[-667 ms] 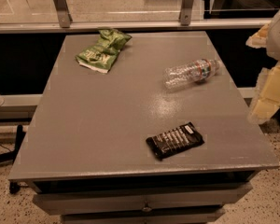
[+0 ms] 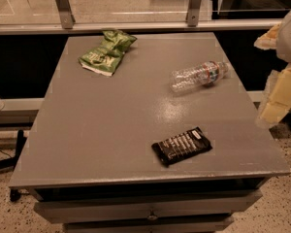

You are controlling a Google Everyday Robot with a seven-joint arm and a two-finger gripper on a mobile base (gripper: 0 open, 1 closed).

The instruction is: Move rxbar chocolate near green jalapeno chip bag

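Note:
The rxbar chocolate (image 2: 181,146), a flat black bar with white lettering, lies on the grey table near its front right. The green jalapeno chip bag (image 2: 106,52), crumpled green foil with a pale edge, lies at the table's back left, far from the bar. My gripper (image 2: 277,98) shows as pale cream parts at the right edge of the view. It is beyond the table's right side, off to the right of the bar and touching nothing.
A clear plastic bottle (image 2: 199,75) lies on its side at the table's (image 2: 97,130) right back, between the bar and the far edge. A rail with metal posts (image 2: 63,6) runs behind the table. A drawer front (image 2: 150,212) shows below the table top.

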